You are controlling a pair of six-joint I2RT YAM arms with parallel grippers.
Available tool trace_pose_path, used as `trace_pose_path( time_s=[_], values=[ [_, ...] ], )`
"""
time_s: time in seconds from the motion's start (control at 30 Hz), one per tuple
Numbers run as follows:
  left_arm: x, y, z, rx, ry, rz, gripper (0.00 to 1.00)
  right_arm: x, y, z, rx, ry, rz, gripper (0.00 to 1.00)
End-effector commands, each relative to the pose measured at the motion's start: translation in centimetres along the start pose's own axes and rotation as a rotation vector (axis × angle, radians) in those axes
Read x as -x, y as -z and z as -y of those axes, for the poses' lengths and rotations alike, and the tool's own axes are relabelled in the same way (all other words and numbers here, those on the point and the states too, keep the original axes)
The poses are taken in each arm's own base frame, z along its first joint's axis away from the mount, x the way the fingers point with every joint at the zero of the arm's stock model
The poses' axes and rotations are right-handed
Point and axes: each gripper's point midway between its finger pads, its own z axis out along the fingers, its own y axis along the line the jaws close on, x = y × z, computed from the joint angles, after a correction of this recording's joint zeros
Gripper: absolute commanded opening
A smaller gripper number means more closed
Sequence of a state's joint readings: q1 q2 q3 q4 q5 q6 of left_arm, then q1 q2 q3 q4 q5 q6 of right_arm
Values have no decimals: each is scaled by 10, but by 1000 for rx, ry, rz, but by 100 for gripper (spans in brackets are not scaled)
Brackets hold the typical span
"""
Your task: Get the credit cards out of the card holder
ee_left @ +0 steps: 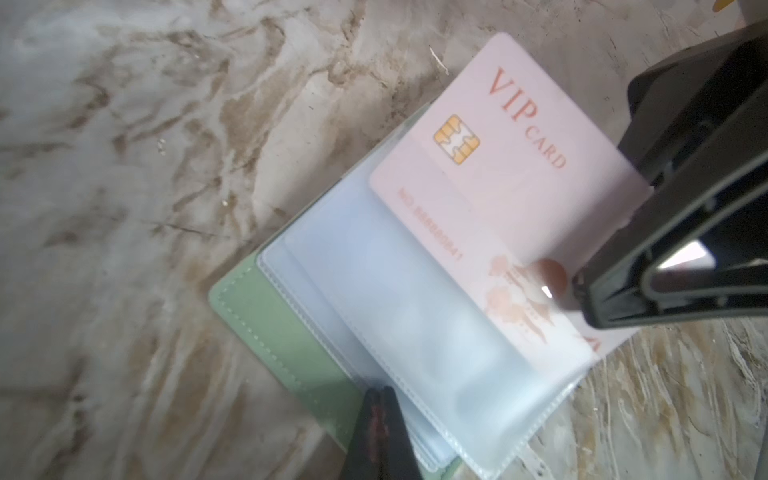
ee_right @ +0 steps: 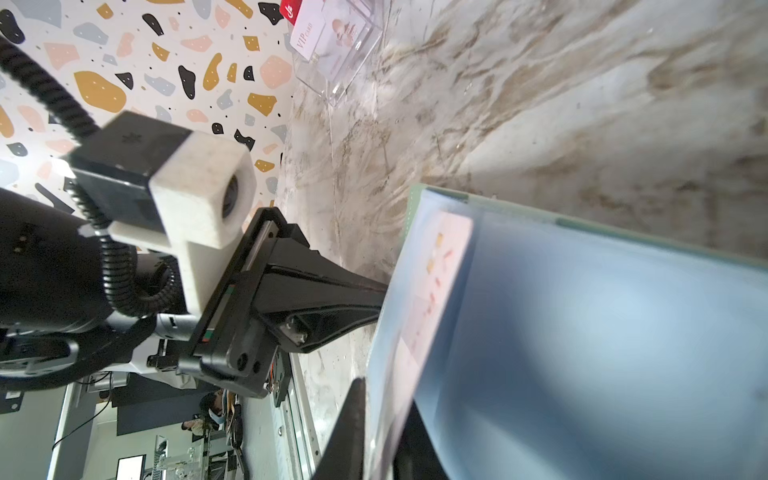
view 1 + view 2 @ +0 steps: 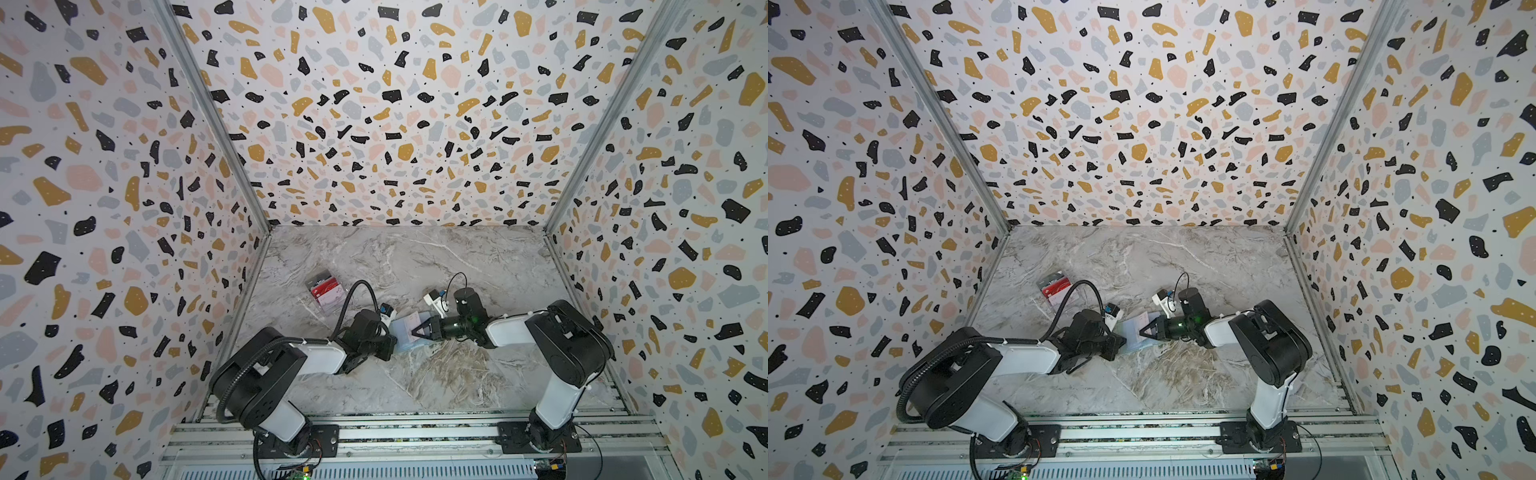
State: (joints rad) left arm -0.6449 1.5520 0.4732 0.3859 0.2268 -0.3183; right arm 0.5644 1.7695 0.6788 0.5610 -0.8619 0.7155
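Right hand is pinching the pink card by its free edge, my left hand clamping the card holder opposite it.

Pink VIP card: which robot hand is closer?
Right. The right gripper has fingers straddling the pink card; the left gripper touches the card holder on the opposite side, off the card.

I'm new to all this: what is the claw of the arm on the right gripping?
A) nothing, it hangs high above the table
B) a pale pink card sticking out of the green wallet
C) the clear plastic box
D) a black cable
B: in the left wrist view the right gripper pinches the edge of the white-pink card, which sits partly pulled out of the open card holder.
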Motion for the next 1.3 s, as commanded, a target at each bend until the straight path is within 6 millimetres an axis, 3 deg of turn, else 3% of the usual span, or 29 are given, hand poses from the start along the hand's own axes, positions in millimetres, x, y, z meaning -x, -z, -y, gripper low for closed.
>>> trace_pose_path(
  time_s=[0.0,0.5,0.7,0.97,1.27],
  values=[
    [-47,-2,-27,122,34,-156,0,9,7,-12,10,45,32,14],
    [-46,-1,-25,111,28,-153,0,14,17,1,-99,23,62,4],
    [-38,2,-22,102,4,-129,5,15,21,5,-135,18,69,1],
    [-11,13,-11,74,-41,-32,16,20,34,11,-232,49,96,0],
    [25,26,4,39,-89,63,32,31,50,1,-263,133,152,0]
  ],
)
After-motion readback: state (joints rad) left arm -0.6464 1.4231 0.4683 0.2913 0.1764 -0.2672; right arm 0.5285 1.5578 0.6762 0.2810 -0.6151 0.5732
